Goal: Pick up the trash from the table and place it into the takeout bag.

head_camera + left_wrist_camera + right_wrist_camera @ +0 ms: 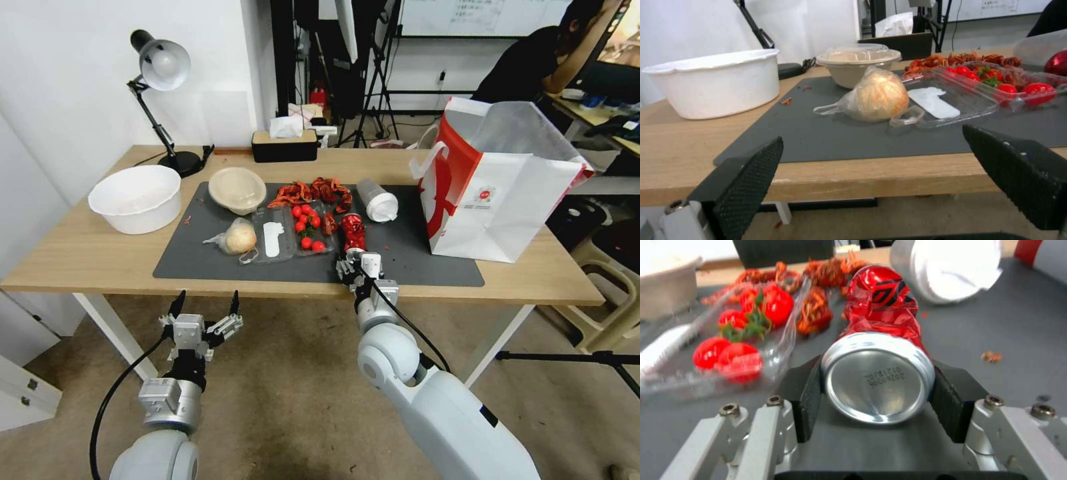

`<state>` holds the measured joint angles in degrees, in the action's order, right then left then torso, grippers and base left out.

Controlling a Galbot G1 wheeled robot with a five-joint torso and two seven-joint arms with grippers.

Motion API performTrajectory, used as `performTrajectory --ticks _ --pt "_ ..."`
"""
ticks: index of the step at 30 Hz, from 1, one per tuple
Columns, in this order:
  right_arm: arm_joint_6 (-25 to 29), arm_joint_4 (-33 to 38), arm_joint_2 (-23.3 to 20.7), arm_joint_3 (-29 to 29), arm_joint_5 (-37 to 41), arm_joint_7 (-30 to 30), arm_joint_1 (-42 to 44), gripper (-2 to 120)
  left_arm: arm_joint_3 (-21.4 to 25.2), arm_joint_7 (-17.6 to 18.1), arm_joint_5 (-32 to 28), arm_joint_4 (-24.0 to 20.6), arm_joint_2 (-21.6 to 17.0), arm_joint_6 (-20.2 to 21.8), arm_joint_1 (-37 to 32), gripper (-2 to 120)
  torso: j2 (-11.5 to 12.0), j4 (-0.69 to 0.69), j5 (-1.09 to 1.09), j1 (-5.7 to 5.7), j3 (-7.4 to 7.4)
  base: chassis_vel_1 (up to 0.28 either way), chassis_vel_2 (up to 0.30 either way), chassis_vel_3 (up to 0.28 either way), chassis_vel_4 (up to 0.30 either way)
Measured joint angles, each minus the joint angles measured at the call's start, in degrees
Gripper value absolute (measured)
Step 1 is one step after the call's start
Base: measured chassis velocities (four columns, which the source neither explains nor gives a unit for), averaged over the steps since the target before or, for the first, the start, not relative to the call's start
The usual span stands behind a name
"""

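- Gripping the crushed red can [880, 323] at its silver base, the right gripper [878, 386] has a black ribbed pad pressed on each side; stamped on the base, reversed, are digits that look like 20260306 and 0121B.
- Can lies on its side on the dark grey mat [427, 257], near the 6 o'clock edge of the table [80, 260]; its red wall is crumpled, with black lettering I cannot read.
- Right arm reaches forward low over the table edge, wrist level.
- Left gripper [205, 307] hangs off the table at 7 o'clock, black textured fingers [746, 173] spread wide and holding nothing.
- Takeout bag [497, 193] stands upright at 3 o'clock: white paper, red side panel, small red logo with tiny illegible print, silvery lining.
- Clear white-lidded cup [377, 199] lies tipped at 12 o'clock from the can.
- Beige paper bowl [237, 189] with clear lid sits at 11 o'clock; bagged round bun [239, 237] at 9 o'clock.
- Clear plastic tray [283, 237] holds cherry tomatoes [307, 227]; reddish scraps [313, 192] lie beyond.
- White tub [135, 198] rests at 10 o'clock.
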<state>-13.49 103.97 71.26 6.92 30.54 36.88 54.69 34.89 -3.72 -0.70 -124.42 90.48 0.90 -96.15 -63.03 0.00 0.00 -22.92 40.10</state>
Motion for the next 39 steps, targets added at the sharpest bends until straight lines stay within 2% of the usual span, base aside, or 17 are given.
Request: performTrajectory --ticks 8,10,11,14,15,17,19,20,23,25,28,29,34,39 --pt "0.43 3.36 -0.99 -2.22 -0.14 -0.88 2.00 51 -0.06 0.01 0.04 -0.04 0.08 -0.17 -0.13 100 0.00 0.00 0.00 0.00 0.00 0.000 0.000 0.000 0.000" --pt "2.86 8.56 -3.12 -6.68 -0.42 -5.40 3.58 51 -0.22 0.01 0.28 -0.16 0.13 -0.18 -0.28 100 0.00 -0.01 0.01 0.00 0.00 0.000 0.000 0.000 0.000" --pt "2.86 8.56 -3.12 -6.68 -0.42 -5.40 3.58 51 -0.22 0.01 0.28 -0.16 0.13 -0.18 -0.28 100 0.00 -0.01 0.01 0.00 0.00 0.000 0.000 0.000 0.000" --pt "5.94 14.60 -6.18 -13.35 -0.05 -11.82 4.11 51 -0.41 -0.01 0.54 -0.34 0.14 -0.20 -0.37 100 0.00 -0.01 -0.01 0.00 0.00 0.000 0.000 0.000 0.000" --pt "5.94 14.60 -6.18 -13.35 -0.05 -11.82 4.11 51 -0.41 -0.01 0.54 -0.34 0.14 -0.20 -0.37 100 0.00 -0.01 -0.01 0.00 0.00 0.000 0.000 0.000 0.000" --pt "8.72 17.10 -8.98 -18.02 1.39 -15.65 2.54 51 -0.48 -0.04 0.68 -0.54 0.15 -0.21 -0.53 100 0.00 -0.01 0.02 0.01 0.00 0.000 0.000 0.000 0.000" --pt "9.61 18.13 -11.98 -22.52 4.49 -16.55 -0.26 51 -0.53 -0.06 0.88 -0.83 0.20 -0.26 -0.76 100 0.00 0.00 0.02 0.01 0.00 0.000 0.000 0.000 0.000" --pt "9.61 18.13 -11.98 -22.52 4.49 -16.55 -0.26 51 -0.53 -0.06 0.88 -0.83 0.20 -0.26 -0.76 100 0.00 0.00 0.02 0.01 0.00 0.000 0.000 0.000 0.000" --pt "5.77 16.85 -15.33 -27.78 9.33 -12.79 -5.03 51 -0.58 -0.08 1.07 -1.38 0.19 -0.40 -1.22 100 0.00 0.01 0.01 0.01 0.00 0.000 0.000 0.000 0.000" --pt "4.55 16.03 -16.01 -28.70 10.19 -11.49 -6.15 51 -0.57 -0.09 1.08 -1.52 0.13 -0.43 -1.34 100 0.01 0.00 0.02 0.01 0.00 0.000 0.000 0.000 0.000" --pt "-0.93 13.80 -18.05 -30.15 16.60 -4.41 -9.90 51 -0.56 -0.10 1.13 -1.89 0.06 -0.64 -1.71 100 0.00 0.00 -0.01 0.01 0.00 0.000 0.000 0.000 0.000" --pt "-0.93 13.80 -18.05 -30.15 16.60 -4.41 -9.90 51 -0.56 -0.10 1.13 -1.89 0.06 -0.64 -1.71 100 0.00 0.00 -0.01 0.01 0.00 0.000 0.000 0.000 0.000" --pt "-7.17 10.17 -18.52 -30.03 22.70 3.70 -14.11 51 -0.56 -0.11 1.33 -2.12 0.10 -0.95 -1.92 100 0.01 -0.01 0.01 0.00 0.01 0.000 0.000 0.000 0.000" --pt "-9.98 8.10 -17.79 -29.56 24.98 7.21 -16.16 51 -0.49 -0.11 1.38 -2.23 0.10 -1.02 -1.98 100 0.00 0.01 0.00 0.00 0.01 0.000 0.000 0.000 0.000"
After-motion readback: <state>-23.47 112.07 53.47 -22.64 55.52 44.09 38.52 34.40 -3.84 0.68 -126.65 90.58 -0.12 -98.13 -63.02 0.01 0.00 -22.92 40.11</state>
